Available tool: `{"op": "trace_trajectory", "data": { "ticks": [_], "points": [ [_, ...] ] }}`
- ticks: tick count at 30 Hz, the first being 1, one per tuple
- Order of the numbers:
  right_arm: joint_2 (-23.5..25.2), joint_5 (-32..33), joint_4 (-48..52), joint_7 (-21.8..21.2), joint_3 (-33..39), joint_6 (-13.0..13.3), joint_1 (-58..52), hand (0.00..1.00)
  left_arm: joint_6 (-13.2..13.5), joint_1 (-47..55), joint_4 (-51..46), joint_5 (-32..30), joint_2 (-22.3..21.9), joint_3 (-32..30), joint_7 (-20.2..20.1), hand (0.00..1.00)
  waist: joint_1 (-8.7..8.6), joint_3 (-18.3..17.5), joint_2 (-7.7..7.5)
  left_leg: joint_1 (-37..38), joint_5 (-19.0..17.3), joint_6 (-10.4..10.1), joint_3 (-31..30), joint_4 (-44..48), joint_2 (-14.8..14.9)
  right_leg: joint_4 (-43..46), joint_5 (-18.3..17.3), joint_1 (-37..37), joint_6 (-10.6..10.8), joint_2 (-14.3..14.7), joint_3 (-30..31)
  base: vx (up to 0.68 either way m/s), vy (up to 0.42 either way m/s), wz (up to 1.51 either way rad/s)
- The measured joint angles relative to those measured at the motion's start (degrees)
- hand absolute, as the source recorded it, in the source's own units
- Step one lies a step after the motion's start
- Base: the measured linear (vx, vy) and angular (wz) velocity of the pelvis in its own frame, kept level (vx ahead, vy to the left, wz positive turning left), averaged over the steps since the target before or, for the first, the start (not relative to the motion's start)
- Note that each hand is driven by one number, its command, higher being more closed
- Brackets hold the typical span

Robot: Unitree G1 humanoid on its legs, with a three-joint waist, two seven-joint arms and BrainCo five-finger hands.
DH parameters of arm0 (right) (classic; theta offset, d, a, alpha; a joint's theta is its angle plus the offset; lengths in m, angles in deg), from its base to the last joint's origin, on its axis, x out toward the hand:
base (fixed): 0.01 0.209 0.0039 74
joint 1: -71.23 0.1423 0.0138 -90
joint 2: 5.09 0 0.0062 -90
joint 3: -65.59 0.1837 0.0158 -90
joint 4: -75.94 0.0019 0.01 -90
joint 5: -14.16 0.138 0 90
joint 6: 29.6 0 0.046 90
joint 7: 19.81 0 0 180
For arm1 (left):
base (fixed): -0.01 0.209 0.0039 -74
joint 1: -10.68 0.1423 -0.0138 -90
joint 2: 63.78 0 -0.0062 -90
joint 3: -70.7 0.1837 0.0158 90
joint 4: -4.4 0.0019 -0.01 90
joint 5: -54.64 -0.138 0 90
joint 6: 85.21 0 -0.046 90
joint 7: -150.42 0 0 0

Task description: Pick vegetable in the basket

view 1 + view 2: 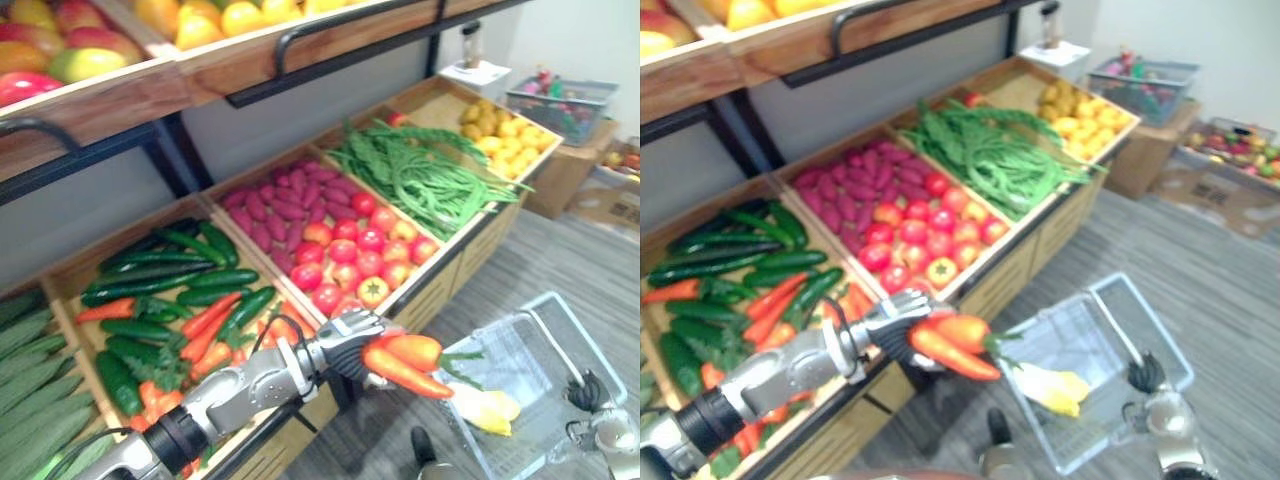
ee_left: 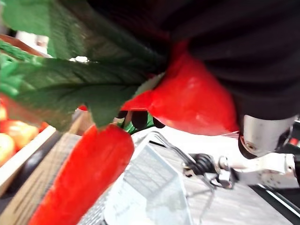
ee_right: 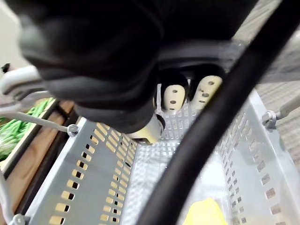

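My left hand (image 1: 343,345) is shut on a pair of orange carrots (image 1: 405,362) with green tops. It holds them in the air just past the stand's front edge, beside the left rim of the clear plastic basket (image 1: 561,309). In the left wrist view the carrots (image 2: 80,177) and their leaves (image 2: 70,84) hang close above the basket (image 2: 145,192). A yellow vegetable (image 1: 487,409) lies inside it. At the lower right, my right hand (image 1: 1149,375) grips the basket's whitish-grey handle (image 3: 220,122), fingers curled round it.
The wooden produce stand holds cucumbers and carrots (image 1: 170,300), purple sweet potatoes (image 1: 285,205), tomatoes (image 1: 355,255), green beans (image 1: 420,175) and yellow fruit (image 1: 505,135). An upper shelf (image 1: 200,60) carries mangoes. A grey crate (image 1: 560,105) and boxes stand at the far right.
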Motion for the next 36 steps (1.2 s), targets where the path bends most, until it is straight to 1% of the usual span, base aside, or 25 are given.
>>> {"op": "trace_trajectory", "data": {
  "ticks": [2, 6, 9, 10, 11, 12, 14, 15, 17, 20, 21, 23, 26, 28, 30, 32, 36],
  "points": [
    [-3.30, -0.88, 4.29, -1.41, -3.93, 0.42, 0.20, 1.00, 0.05, -1.46, 0.02, 0.76, -0.91, 2.45, -0.56, 1.00, -0.01, -0.11, 0.17, 0.80, -0.39, -0.60, 2.62, 0.21, 0.35, 0.06, 0.29, -0.38, -0.11, 0.93, 1.80, -0.01, -0.039, -0.48],
    [-7.08, -0.89, 9.50, -2.49, -9.30, 1.20, 1.95, 1.00, 0.00, -2.31, 0.23, 2.02, -3.99, 4.95, -1.21, 1.00, -0.03, -0.33, 0.38, 1.51, -0.83, -1.30, 5.95, 1.00, 1.00, 0.95, 0.31, -1.99, -0.13, 2.73, 4.21, 0.02, -0.063, -0.43],
    [-9.53, -0.79, 12.92, -3.85, -14.98, 2.05, 5.44, 1.00, -0.01, -3.80, 0.57, 2.03, -5.99, 7.71, -2.33, 1.00, -1.34, -0.34, 0.39, 2.21, -1.26, -1.99, 8.44, 1.99, 2.20, 1.04, 0.60, -2.15, -0.07, 4.27, 5.42, 0.03, -0.071, -0.29],
    [-10.05, -0.72, 13.62, -4.18, -16.02, 2.29, 6.02, 1.00, -0.01, -3.94, 0.96, 2.04, -6.56, 7.87, -2.33, 1.00, -1.40, -0.33, 0.38, 2.48, -1.27, -2.02, 9.03, 2.00, 2.29, 1.11, 0.58, -2.18, -0.10, 4.60, 5.82, 0.02, -0.065, -0.36],
    [-11.38, -0.29, 15.59, -4.94, -18.71, 2.93, 7.22, 1.00, -0.05, -4.70, 2.62, 2.13, -7.99, 8.62, -2.33, 1.00, -1.46, -0.34, 0.38, 2.66, -1.29, -2.04, 10.53, 2.31, 2.54, 1.40, 0.56, -2.49, -0.13, 5.25, 6.69, 0.01, -0.061, -0.34],
    [-11.86, -0.15, 16.37, -5.49, -19.61, 3.23, 7.72, 1.00, -0.08, -5.03, 3.17, 2.13, -8.45, 8.93, -2.33, 1.00, -1.49, -0.36, 0.35, 2.65, -1.30, -2.06, 10.77, 2.48, 2.59, 1.65, 0.50, -2.85, -0.21, 5.44, 6.96, 0.01, -0.073, -0.38],
    [-13.05, 0.34, 17.66, -6.12, -22.63, 4.64, 9.66, 1.00, -0.14, -6.25, 4.66, 2.12, -9.62, 9.83, -2.38, 1.00, -1.78, -0.30, 0.21, 2.56, -1.31, -2.08, 12.11, 2.91, 2.61, 1.95, 0.44, -3.67, -0.30, 5.86, 7.91, 0.01, -0.050, -0.23],
    [-13.59, 0.72, 18.37, -7.08, -24.50, 4.96, 10.82, 1.00, -0.22, -6.51, 5.38, 2.13, -10.48, 9.88, -2.55, 1.00, -2.37, -0.31, 0.22, 2.51, -1.31, -2.07, 12.30, 3.03, 2.67, 1.99, 0.46, -3.82, -0.28, 6.00, 8.05, 0.01, -0.048, -0.11],
    [-13.97, 0.89, 19.08, -8.37, -27.42, 5.16, 12.32, 1.00, -0.34, -6.90, 7.01, 2.12, -12.10, 9.94, -2.83, 1.00, -2.90, -0.31, 0.13, 2.61, -1.34, -2.13, 13.40, 3.52, 3.03, 2.00, 0.44, -3.87, -0.30, 6.32, 8.33, 0.00, -0.046, -0.12],
    [-15.38, 2.10, 19.29, -10.85, -31.63, 5.21, 13.80, 1.00, -0.75, -8.28, 10.46, 2.11, -15.60, 10.30, -3.15, 1.00, -2.94, -0.26, 0.02, 2.81, -1.36, -2.16, 14.73, 4.23, 3.44, 2.07, 0.41, -4.01, -0.35, 6.81, 9.05, 0.00, -0.052, -0.14],
    [-15.49, 2.43, 19.29, -11.23, -32.31, 5.13, 14.22, 1.00, -0.88, -8.42, 11.00, 2.10, -15.83, 10.42, -3.17, 1.00, -2.98, -0.25, 0.00, 2.89, -1.36, -2.17, 15.09, 4.34, 3.49, 2.11, 0.40, -4.04, -0.35, 6.93, 9.26, 0.00, -0.047, -0.18],
    [-16.13, 3.46, 19.31, -12.97, -33.48, 4.89, 14.55, 1.00, -1.88, -8.50, 12.84, 2.09, -17.65, 10.94, -3.32, 1.00, -3.04, -0.20, -0.07, 3.32, -1.36, -2.17, 15.70, 4.89, 3.86, 2.31, 0.07, -4.02, -0.81, 7.45, 9.83, 0.00, -0.054, -0.17],
    [-17.51, 7.74, 19.71, -14.55, -35.03, 4.28, 15.15, 1.00, -2.67, -8.50, 14.46, 2.09, -18.98, 11.30, -3.50, 1.00, -3.31, 0.01, -0.49, 3.70, -1.36, -2.17, 16.60, 4.90, 4.02, 2.63, -0.08, -4.09, -0.98, 7.96, 10.24, -0.01, -0.056, -0.10],
    [-18.04, 8.82, 20.61, -14.62, -35.14, 3.88, 15.15, 1.00, -2.74, -8.50, 15.83, 2.08, -19.99, 11.30, -3.51, 1.00, -3.38, 0.04, -0.63, 3.76, -1.36, -2.17, 16.70, 4.90, 4.06, 2.67, -0.09, -4.13, -0.98, 8.06, 10.30, -0.01, -0.049, -0.04],
    [-18.21, 10.03, 21.46, -14.67, -35.34, 3.42, 15.96, 1.00, -3.16, -8.50, 18.05, 2.02, -21.35, 11.36, -3.52, 1.00, -3.90, 0.01, -0.73, 3.77, -1.36, -2.17, 16.77, 4.90, 4.10, 2.68, -0.10, -4.18, -0.98, 8.12, 10.33, -0.02, -0.053, -0.01],
    [-18.21, 11.54, 21.82, -14.67, -35.44, 3.28, 16.61, 1.00, -3.35, -8.50, 20.16, 1.97, -22.40, 11.36, -3.57, 1.00, -4.07, 0.00, -0.80, 3.85, -1.36, -2.17, 16.90, 4.91, 4.12, 2.68, -0.10, -4.20, -0.99, 8.22, 10.40, -0.02, -0.057, -0.02],
    [-18.18, 12.07, 23.45, -14.67, -35.54, 3.18, 16.92, 1.00, -4.42, -8.51, 23.14, 1.77, -23.59, 11.38, -3.71, 1.00, -4.17, 0.00, -1.06, 4.09, -1.36, -2.17, 17.54, 5.02, 4.19, 2.69, -0.09, -4.18, -0.99, 8.40, 10.65, -0.01, -0.052, -0.05]
  ]
}}
